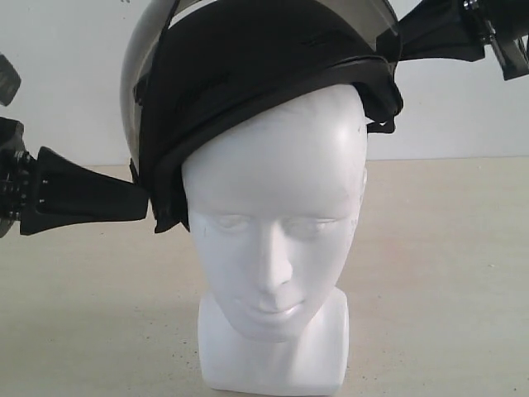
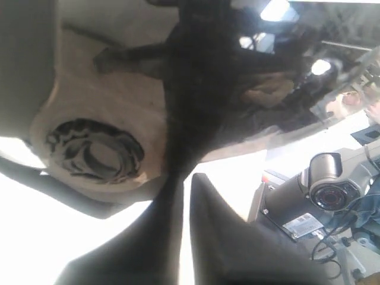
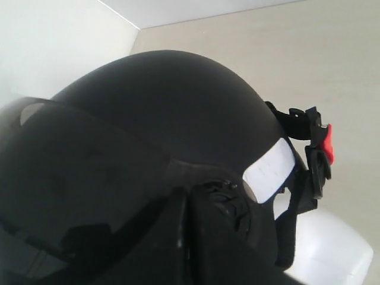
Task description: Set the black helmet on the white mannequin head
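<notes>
Beige tabletop (image 1: 446,273) below; black helmet (image 1: 248,74) tilts over white mannequin head (image 1: 277,207), left gripper (image 1: 140,203) and right gripper (image 1: 405,41) pressing against its opposite sides.

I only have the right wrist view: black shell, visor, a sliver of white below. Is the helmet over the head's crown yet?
Observer: Yes. In the exterior view the black helmet covers the crown of the white mannequin head, and the whole face is bare below its rim.
Operator: Is it level?
Observer: No, it is tilted. The rim hangs low beside the face on the left gripper's side and rides high on the right gripper's side.
Operator: Is the left gripper holding on?
Observer: No, its jaws are shut on nothing, the tips only pressing against the helmet's side.
</notes>
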Controlling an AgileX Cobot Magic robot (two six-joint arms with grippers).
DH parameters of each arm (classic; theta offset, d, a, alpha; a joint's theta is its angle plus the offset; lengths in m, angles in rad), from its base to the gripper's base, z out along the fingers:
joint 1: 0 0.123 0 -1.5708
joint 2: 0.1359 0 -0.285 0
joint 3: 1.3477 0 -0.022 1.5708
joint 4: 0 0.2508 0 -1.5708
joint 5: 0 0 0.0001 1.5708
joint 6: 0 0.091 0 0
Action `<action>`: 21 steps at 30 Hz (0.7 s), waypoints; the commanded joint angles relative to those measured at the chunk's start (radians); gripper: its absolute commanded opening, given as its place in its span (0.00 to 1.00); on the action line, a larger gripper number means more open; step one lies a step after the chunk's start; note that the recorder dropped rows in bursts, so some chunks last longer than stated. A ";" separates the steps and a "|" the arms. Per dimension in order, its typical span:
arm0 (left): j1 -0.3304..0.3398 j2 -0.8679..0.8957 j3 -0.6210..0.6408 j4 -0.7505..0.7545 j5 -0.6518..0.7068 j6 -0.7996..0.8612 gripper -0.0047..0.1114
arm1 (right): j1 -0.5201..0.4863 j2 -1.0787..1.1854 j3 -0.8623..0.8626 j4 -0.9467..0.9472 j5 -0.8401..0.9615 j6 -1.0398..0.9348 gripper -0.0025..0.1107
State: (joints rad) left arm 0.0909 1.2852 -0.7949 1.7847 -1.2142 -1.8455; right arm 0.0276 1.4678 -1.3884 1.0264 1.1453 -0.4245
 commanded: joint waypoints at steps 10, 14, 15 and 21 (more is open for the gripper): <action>0.007 -0.046 0.002 -0.040 -0.007 0.012 0.08 | 0.004 -0.045 0.016 -0.074 0.076 0.026 0.02; 0.007 -0.058 0.002 -0.040 -0.007 0.012 0.08 | 0.014 -0.053 0.016 -0.081 0.076 0.032 0.02; 0.007 -0.063 0.002 -0.040 -0.007 0.012 0.08 | 0.024 -0.053 0.016 -0.093 0.076 0.037 0.02; 0.007 -0.092 0.002 -0.040 -0.007 -0.001 0.08 | 0.063 -0.060 0.016 -0.159 0.076 0.069 0.02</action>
State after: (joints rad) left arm 0.0969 1.2083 -0.7949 1.7717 -1.2218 -1.8440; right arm 0.0796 1.4268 -1.3743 0.8765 1.2058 -0.3645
